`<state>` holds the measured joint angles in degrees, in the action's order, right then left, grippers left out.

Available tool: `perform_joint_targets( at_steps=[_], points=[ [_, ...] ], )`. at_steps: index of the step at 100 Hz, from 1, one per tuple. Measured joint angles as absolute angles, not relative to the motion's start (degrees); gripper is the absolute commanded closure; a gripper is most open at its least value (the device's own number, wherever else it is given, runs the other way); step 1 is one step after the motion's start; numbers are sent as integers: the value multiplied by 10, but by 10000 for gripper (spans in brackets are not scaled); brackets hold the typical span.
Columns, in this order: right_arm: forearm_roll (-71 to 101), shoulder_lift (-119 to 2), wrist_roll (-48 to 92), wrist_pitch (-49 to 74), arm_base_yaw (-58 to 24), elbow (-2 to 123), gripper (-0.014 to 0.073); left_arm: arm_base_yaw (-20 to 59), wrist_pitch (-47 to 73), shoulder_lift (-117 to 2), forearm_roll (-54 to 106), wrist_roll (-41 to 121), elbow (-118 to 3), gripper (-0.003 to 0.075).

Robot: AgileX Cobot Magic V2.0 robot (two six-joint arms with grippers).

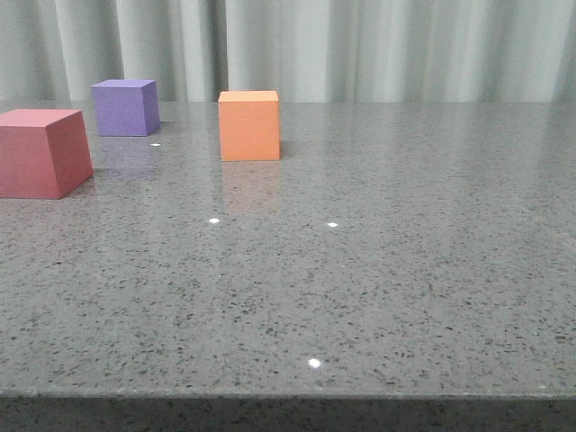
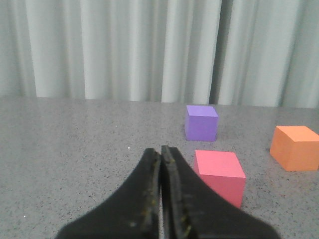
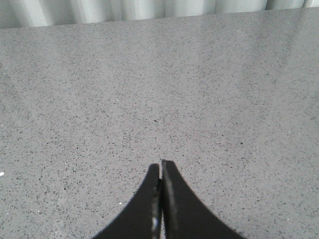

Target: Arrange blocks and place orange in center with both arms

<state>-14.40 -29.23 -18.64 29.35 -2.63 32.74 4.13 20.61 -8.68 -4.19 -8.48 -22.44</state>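
3 blocks are being shown on the grey surface, all well apart and none being held. In the front view the red block is lying nearest at the left edge, the purple block is sitting farther back beside it, and the orange block is standing to the right of both. The orange block is therefore being seen at the right end of the group, not between the other 2, so the arranging is judged as not yet begun: the orange block is to be brought to the middle, and the other 2 are to be set on either side.

Neither arm is being shown in the front view. In its wrist view the left hand is being held low over the surface, clenched with fingers pressed together and nothing between them; it is being pointed toward the blocks, with the red block just beyond its tips, and the purple and orange blocks farther off. The right hand is likewise clenched and empty, being pointed down at bare surface with no block in its view.
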Motion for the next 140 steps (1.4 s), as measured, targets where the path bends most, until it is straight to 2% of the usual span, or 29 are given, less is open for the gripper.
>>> perform_joint_targets(
  at_steps=[38, 59, 83, 90, 97, 104, 112, 119, 125, 140],
  points=[
    [-144, -292, -186, 293, -26, 327, 660, 41, 399, -316, -41, -85, -423, 739],
    [-145, -292, -186, 293, -26, 327, 660, 41, 425, -378, -41, -85, -440, 739],
    [-145, -292, -186, 293, -26, 327, 660, 41, 442, -390, -41, -85, -440, 735],
    [-145, -292, -186, 293, -26, 327, 660, 41, 450, -390, -41, -85, -440, 687],
    [-145, -292, -186, 293, -26, 327, 660, 41, 459, -390, -41, -85, -440, 573],
    [-145, -292, -186, 293, -26, 327, 660, 41, 465, -390, -41, -85, -440, 401],
    [-145, -292, -186, 293, -26, 327, 660, 41, 471, -390, -41, -85, -440, 171],
    [-145, -292, -186, 293, -26, 327, 660, 41, 473, -390, -41, -85, -440, 41],
    [-145, -292, -186, 293, -26, 327, 660, 41, 473, -390, -41, -85, -440, 8],
    [-145, -292, -186, 293, -26, 327, 660, 41, 476, -390, -31, -85, -440, 60]
  ],
)
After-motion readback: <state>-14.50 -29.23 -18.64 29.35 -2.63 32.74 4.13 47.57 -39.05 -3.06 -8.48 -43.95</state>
